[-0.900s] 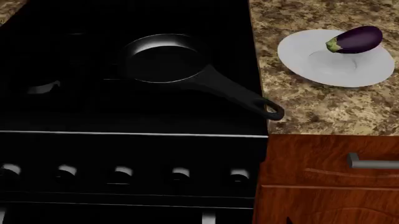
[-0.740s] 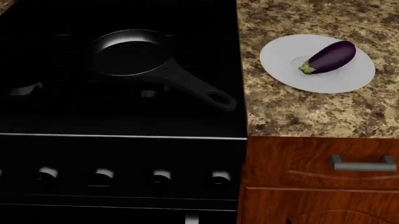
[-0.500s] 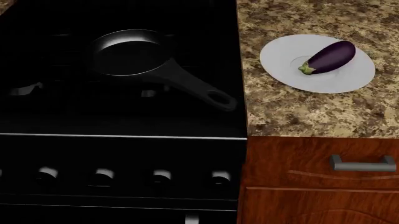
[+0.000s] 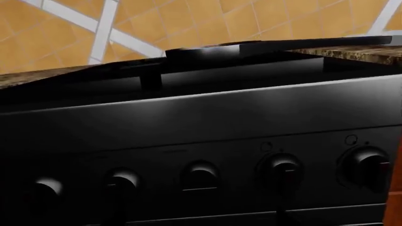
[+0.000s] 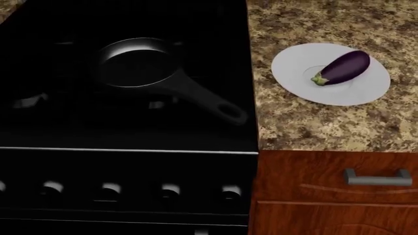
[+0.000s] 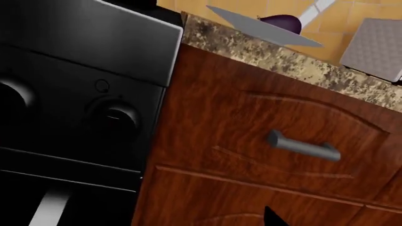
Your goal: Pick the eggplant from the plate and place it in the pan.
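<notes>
Dark fingertips just show at the bottom edge of the wrist views, set apart; both wrist cameras sit low facing the stove front and cabinet drawer; the end effectors look released. Eggplant lies on its side on the plate, stem cap toward the stove, body angled up and away across the centre well. Plate sits on the granite desk right of the cooktop. Pan is on a burner, empty, handle running toward the desk edge, well apart from the plate. From the right wrist view only the eggplant top peeks over the plate rim. Pick not started. Judging: eggplant looks glossy, so likely slippery, light, firm but rounded and may roll; best to pinch across the fat mid-body, short axis, not the tapered stem end.
</notes>
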